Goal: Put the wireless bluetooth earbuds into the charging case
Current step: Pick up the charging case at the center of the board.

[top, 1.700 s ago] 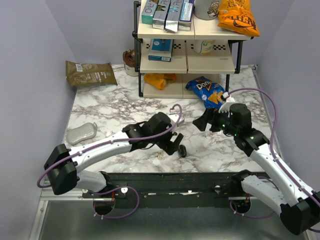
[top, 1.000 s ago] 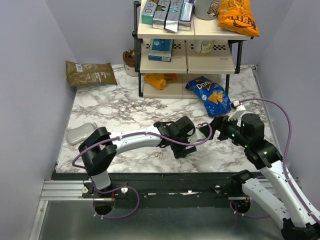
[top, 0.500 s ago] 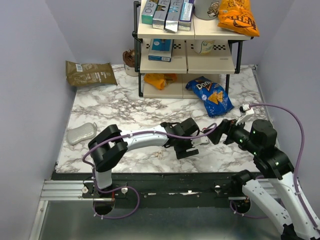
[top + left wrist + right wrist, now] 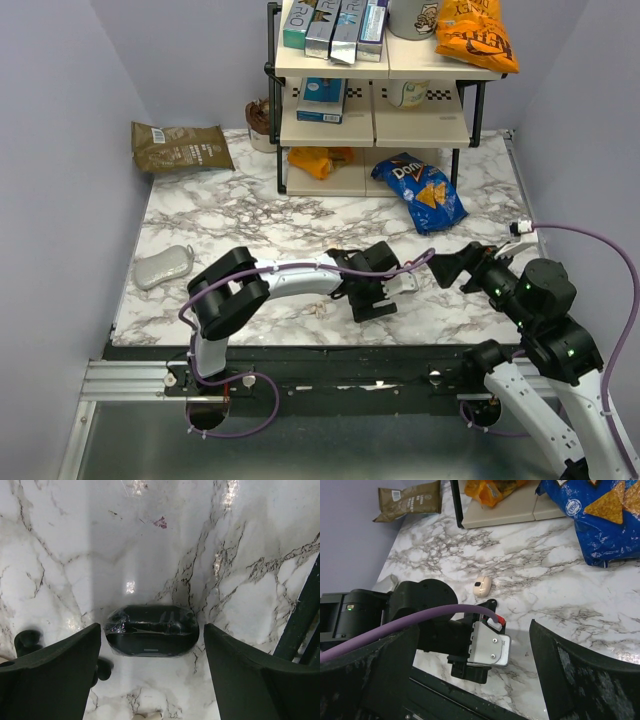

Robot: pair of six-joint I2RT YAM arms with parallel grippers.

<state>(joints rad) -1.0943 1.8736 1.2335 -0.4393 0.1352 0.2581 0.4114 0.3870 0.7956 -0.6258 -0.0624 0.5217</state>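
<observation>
At the near edge of the marble table [image 4: 230, 215], two robot arms are reaching inward. The left gripper [image 4: 152, 629] is hanging low over the stone with its jaws spread wide and gripping nothing. A glossy black oval object [image 4: 150, 641] is lying flat on the marble between the fingers [image 4: 55, 675], clear of both.

To the right, the right gripper [image 4: 475, 627] is pointing toward its partner from above the table. Its jaws are fully apart and it is carrying nothing. A purple cable [image 4: 395, 627] is arching across its wrist view to the left arm's wrist.

Just beyond the left gripper, seen from the right wrist, the charging case [image 4: 482, 586] is sitting on open marble. It is a pale, pebble-shaped shell, touched by neither arm. The earbuds are too small to pick out with confidence in any view.

Farther left, a grey pouch [image 4: 165, 266] is lying near the table's edge. Toward the back, a blue Doritos bag [image 4: 420, 190] is resting at the foot of a shelf rack [image 4: 375, 125]. A brown packet [image 4: 180, 147] is lying in the far left corner. An orange snack bag [image 4: 475, 35] is sitting on the rack's top tier.
</observation>
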